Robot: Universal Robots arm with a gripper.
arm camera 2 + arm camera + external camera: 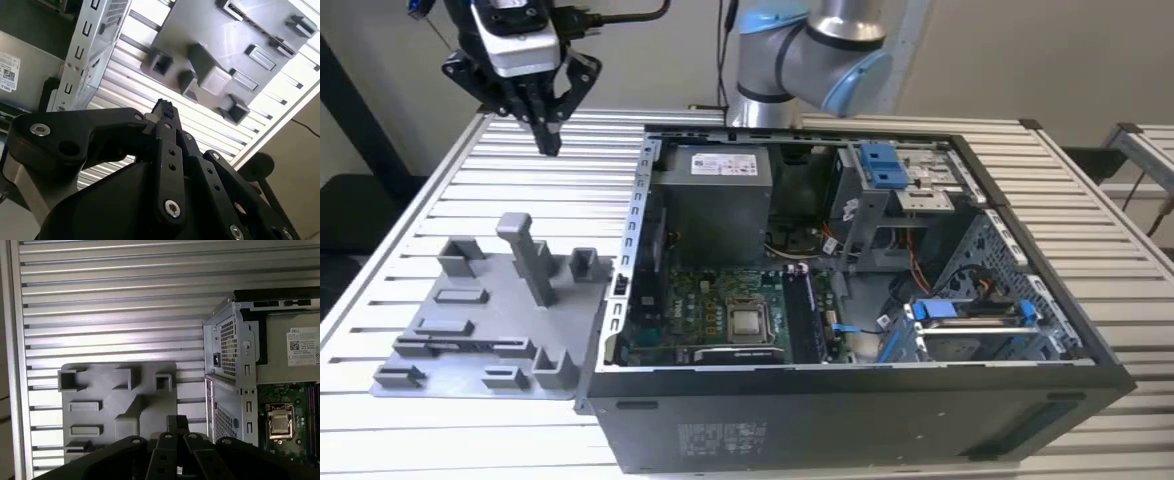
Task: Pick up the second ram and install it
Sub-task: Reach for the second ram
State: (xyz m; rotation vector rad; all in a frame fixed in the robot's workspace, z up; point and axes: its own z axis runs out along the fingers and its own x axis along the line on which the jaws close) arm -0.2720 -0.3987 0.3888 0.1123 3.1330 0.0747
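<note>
A robot arm's gripper (pixel 548 140) hangs over the slatted table (pixel 480 170) at eleven o'clock in the exterior view, its black fingers pressed together on nothing. The grey holder tray (pixel 454 372) lies toward six o'clock from it, and the open computer case (pixel 854 420) sits at three o'clock of the tray. The second ram (pixel 798 315) is most likely the long thin strip standing across two holders in the grey tray. The step in hand looks like travel between tray and case. Done well, that means staying high over the tray's tall post (pixel 520 255) and the case's sheet-metal wall. Any stick should be held by its long edges, square to its slot, never by the chips. The slot latches are too small to read, so full seating cannot be judged. The arm is cut off at twelve o'clock in the exterior view, and in the first wrist view the gripper's own body hides the lower part of the tray.
</note>
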